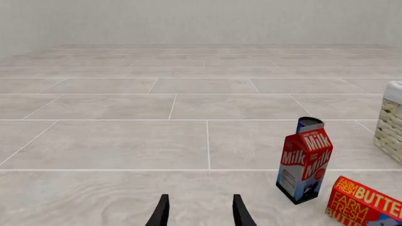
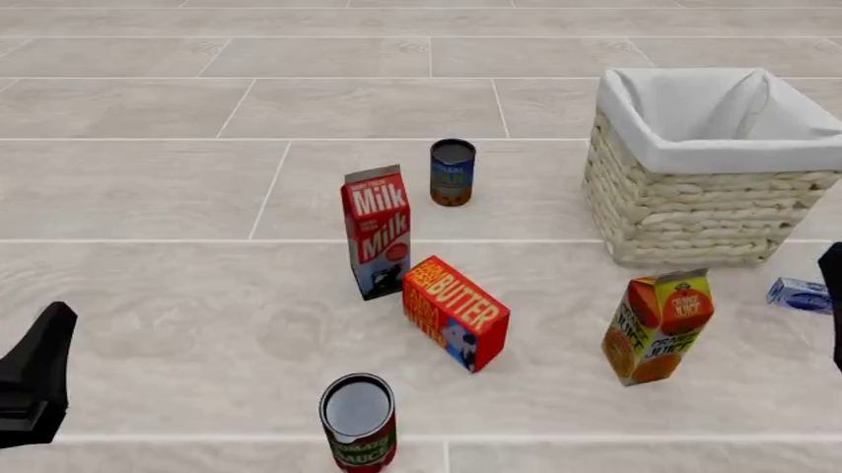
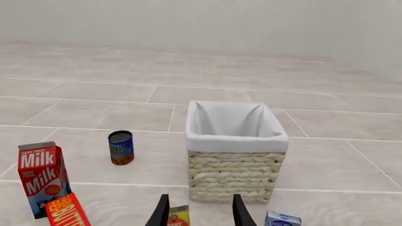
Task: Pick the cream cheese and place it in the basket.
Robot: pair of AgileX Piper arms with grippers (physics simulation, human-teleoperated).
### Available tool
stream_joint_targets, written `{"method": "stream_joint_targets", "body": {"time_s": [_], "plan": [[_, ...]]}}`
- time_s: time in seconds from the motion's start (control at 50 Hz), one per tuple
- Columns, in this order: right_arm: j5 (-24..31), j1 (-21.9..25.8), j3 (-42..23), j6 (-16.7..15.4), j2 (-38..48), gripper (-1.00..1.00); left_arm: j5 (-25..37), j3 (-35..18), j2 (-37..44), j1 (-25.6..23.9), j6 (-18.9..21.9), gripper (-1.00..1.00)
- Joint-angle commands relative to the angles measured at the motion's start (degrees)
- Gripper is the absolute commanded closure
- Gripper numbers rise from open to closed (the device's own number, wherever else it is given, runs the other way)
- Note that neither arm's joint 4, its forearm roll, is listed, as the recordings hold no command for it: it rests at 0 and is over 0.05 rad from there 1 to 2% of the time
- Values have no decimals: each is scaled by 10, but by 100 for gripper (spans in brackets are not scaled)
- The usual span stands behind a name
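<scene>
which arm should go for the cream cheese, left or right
Right. The cream cheese lies at the table's right edge beside the right gripper, whose jaws are open, just in front of the basket. The left gripper sits far across.

pale blue cream cheese [image 2: 799, 295], cream woven basket [image 2: 684, 202], red milk carton [image 2: 378, 232]

Matte black gripper [image 1: 200, 212], slim tapered fingers [image 1: 161, 212].

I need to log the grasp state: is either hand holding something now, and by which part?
Nothing is held. The left hand and the right hand are open with nothing between the fingers; the cream cheese lies untouched.
</scene>
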Motion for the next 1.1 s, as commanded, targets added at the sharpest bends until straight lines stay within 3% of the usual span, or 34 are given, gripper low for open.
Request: {"method": "stream_joint_targets", "body": {"time_s": [0.02,0.4,0.68,0.9,1.1], "plan": [[42,-14,-71,-11,45,-100,0,0,0,0,0,-100],[108,-41,-128,-74,111,-100,0,0,0,0,0,-100],[171,-133,-202,-114,138,-100,0,0,0,0,0,-100],[228,-167,-239,-200,182,-100,0,0,0,0,0,-100],[239,-181,-236,-244,217,-100,0,0,0,0,0,-100]]}}
